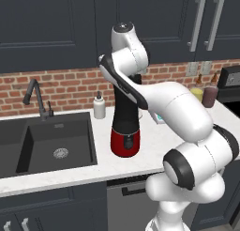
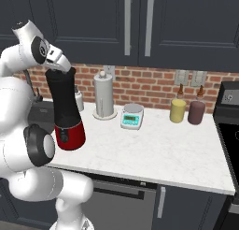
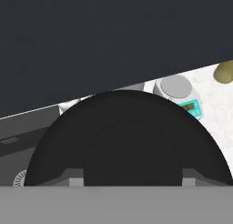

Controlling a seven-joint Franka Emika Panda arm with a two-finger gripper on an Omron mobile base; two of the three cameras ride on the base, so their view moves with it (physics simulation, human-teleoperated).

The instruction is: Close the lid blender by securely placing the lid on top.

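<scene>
The blender (image 1: 125, 113) is a tall black jar on a red base, standing on the white counter just right of the sink. In the right base view the blender (image 2: 65, 103) rises in front of my arm. My gripper (image 2: 62, 67) sits directly over the jar's mouth, pointing down. In the hand view the lid (image 3: 127, 136), a round black disc, spreads wide between my fingertips (image 3: 75, 178). The gripper (image 3: 129, 180) is shut on the lid. Whether the lid rests on the jar's rim or hovers just above it I cannot tell.
A dark sink (image 1: 28, 152) with a faucet (image 1: 37, 98) lies to the left, a white soap bottle (image 1: 99, 106) just right of its back corner. A paper towel roll (image 2: 104, 96), a kitchen scale (image 2: 131, 116), a yellow jar (image 2: 177, 110) and a maroon jar (image 2: 196, 112) line the brick wall. A stove (image 2: 231, 131) is at far right.
</scene>
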